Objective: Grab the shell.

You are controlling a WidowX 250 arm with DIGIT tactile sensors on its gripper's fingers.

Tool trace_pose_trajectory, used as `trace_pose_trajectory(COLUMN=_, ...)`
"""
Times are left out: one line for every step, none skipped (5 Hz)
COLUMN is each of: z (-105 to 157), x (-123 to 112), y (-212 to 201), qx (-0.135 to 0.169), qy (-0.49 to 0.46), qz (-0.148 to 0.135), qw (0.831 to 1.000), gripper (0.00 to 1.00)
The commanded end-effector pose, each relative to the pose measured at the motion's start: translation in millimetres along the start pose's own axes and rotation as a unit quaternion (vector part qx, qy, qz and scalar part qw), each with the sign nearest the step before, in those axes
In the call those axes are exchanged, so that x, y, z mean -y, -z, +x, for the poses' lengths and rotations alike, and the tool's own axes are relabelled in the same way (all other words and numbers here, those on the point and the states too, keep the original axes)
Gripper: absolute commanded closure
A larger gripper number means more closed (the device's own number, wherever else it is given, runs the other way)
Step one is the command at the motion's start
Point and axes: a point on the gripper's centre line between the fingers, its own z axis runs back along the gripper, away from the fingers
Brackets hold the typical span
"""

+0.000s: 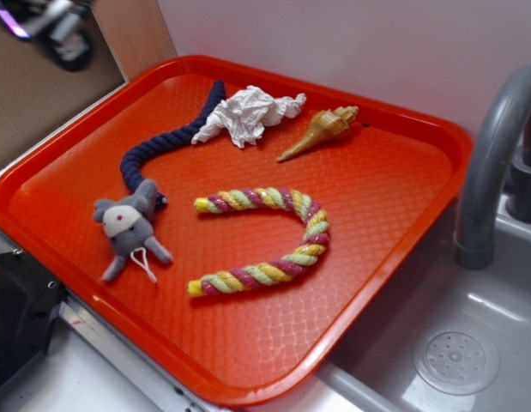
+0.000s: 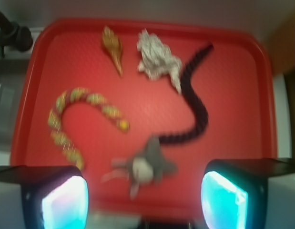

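Shell first: the small tan-golden spiral conch shell (image 1: 323, 130) lies free on the red plastic tray (image 1: 394, 223), in the exterior view at about 1 o'clock from the tray's middle, near the far rim, with its knobby head toward the wall and its thin point toward the middle of the tray. Just beside it, at its 9 o'clock, lies the crumpled white paper wad (image 1: 248, 114); the two look apart, not touching. In the wrist view the shell (image 2: 113, 48) sits at about 11 o'clock, near the top edge, far ahead of the camera. The fingers (image 2: 145, 200) show at the bottom corners of that view with their pads glowing cyan; they stand wide apart and nothing is between them. They hang above the near rim of the tray, high over the grey stuffed mouse toy (image 1: 128, 227), well apart from the shell. The dark blue rope (image 1: 162, 142) curves from the mouse toward the paper wad, and the pink, yellow and green twisted rope (image 1: 274, 245) bends in a U shape at the tray's middle. By my judgement the task is at its start: nothing is grasped yet. What is left is the whole approach across the tray, the lowering over the shell, the closing and the lift.
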Motion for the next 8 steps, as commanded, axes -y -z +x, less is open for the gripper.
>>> trace_pose_trajectory(z=55.5, x=17.2, y=69.7, qx=0.004, qy=0.031, qz=-0.004, qw=1.000, gripper=0.00)
trace_pose_trajectory(z=80.4, x=27.2, y=103.0, qx=-0.012, qy=0.037, qz=-0.006, qw=0.999, gripper=0.00)
trace_pose_trajectory(z=92.9, x=37.0, y=126.3, qx=-0.023, qy=0.049, qz=0.001, qw=0.999, gripper=0.00)
trace_pose_trajectory(z=103.3, x=40.0, y=144.3, qx=-0.033, qy=0.051, qz=-0.004, qw=0.998, gripper=0.00)
trace_pose_trajectory(z=105.6, x=49.2, y=159.9, qx=-0.043, qy=0.071, qz=-0.010, qw=0.996, gripper=0.00)
trace_pose_trajectory(z=103.3, x=55.4, y=176.3, qx=-0.055, qy=0.085, qz=0.010, qw=0.995, gripper=0.00)
trace_pose_trajectory(z=102.7, x=55.6, y=189.4, qx=-0.068, qy=0.090, qz=0.022, qw=0.993, gripper=0.00)
trace_pose_trajectory(z=104.0, x=52.9, y=199.9, qx=-0.080, qy=0.087, qz=0.027, qw=0.993, gripper=0.00)
